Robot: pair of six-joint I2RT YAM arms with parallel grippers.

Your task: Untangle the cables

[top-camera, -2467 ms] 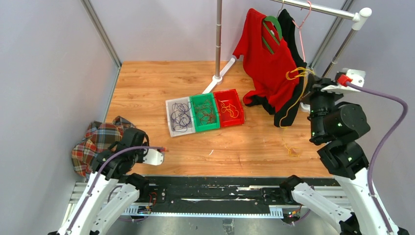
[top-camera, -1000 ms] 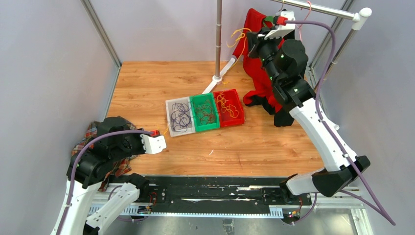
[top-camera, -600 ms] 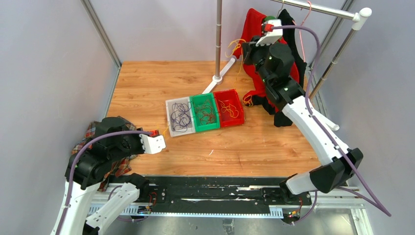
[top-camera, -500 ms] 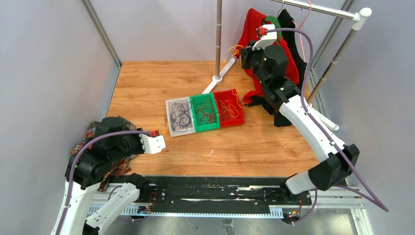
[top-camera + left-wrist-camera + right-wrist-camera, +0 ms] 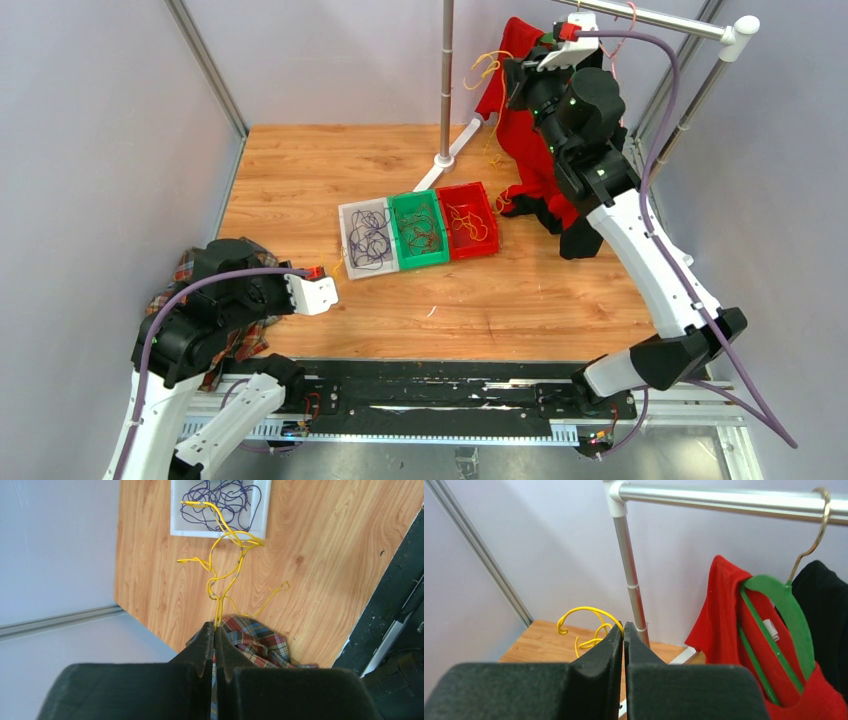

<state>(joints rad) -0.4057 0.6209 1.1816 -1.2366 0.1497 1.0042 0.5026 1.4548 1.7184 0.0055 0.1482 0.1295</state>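
Left gripper (image 5: 215,626) is clamped tight, jaws pressed together on a yellow cable bunch (image 5: 225,575). The strands fan out from its tips and trail over the wooden surface (image 5: 500,290) towards the white tray (image 5: 345,240), with the ends hanging in the air short of the purple cables (image 5: 225,500) coiled inside. It is held well above the table on the left, right above the plaid cloth (image 5: 255,637).

Over on the far side, the right gripper (image 5: 623,625) is up high beside the upright pole (image 5: 629,580) of the clothes rail (image 5: 724,497). Its jaws are closed too, with a curled yellow cable (image 5: 584,617) looping out at the tips. From above, a thin yellow strand hangs down from there towards the red tray (image 5: 491,215).

That red tray holds more yellow cables (image 5: 465,222). The green tray (image 5: 425,263) in the middle has the red-brown cables (image 5: 420,232). The three trays sit side by side, touching. Behind the right arm hang a red shirt (image 5: 724,610) on a green hanger (image 5: 784,605) and a black garment (image 5: 829,605).
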